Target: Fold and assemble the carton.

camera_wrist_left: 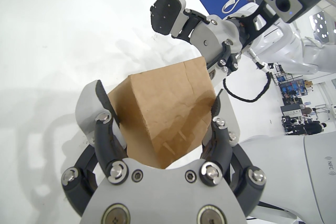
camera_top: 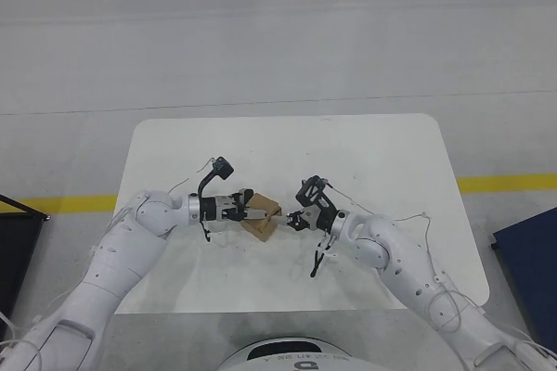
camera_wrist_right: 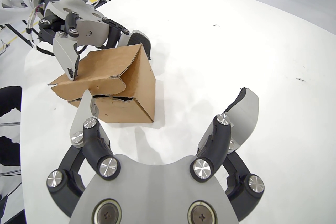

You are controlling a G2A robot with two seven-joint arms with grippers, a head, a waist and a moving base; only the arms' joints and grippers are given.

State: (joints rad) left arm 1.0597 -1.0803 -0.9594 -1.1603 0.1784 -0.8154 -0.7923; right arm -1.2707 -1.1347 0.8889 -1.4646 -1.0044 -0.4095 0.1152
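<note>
Two arms meet over the white table (camera_top: 288, 139) in your top view, and the brown carton (camera_top: 260, 223) sits between them, around the table's middle and a little toward the near edge. You have the left gripper (camera_top: 249, 208) at the carton's left side and the right gripper (camera_top: 288, 220) just beside its right side. A yellow floor line (camera_top: 74, 202) shows left and right of the table.

From the left wrist you see the left gripper (camera_wrist_left: 157, 93) clamped on the carton (camera_wrist_left: 168, 109): one finger pad (camera_wrist_left: 103, 99) lies on one cardboard face, the other presses the opposite face, and a folded corner ridge runs between them toward the camera. Beyond the carton, the right gripper (camera_wrist_left: 189, 46) stands spread, one pad (camera_wrist_left: 166, 13) raised clear above the table and the other finger tucked behind the carton's far edge.

From the right wrist you see the right gripper (camera_wrist_right: 165, 97) wide apart, gripping nothing; one fingertip (camera_wrist_right: 85, 101) sits in front of the carton's (camera_wrist_right: 136, 83) creased flap face, whether touching you cannot tell, and the other hangs over bare table (camera_wrist_right: 236, 33). The carton rests on the table, partly folded, with an uneven seam across that face. The left gripper (camera_wrist_right: 105, 57) pinches it, one finger (camera_wrist_right: 65, 57) on the upper panel, the other behind the far wall.
</note>
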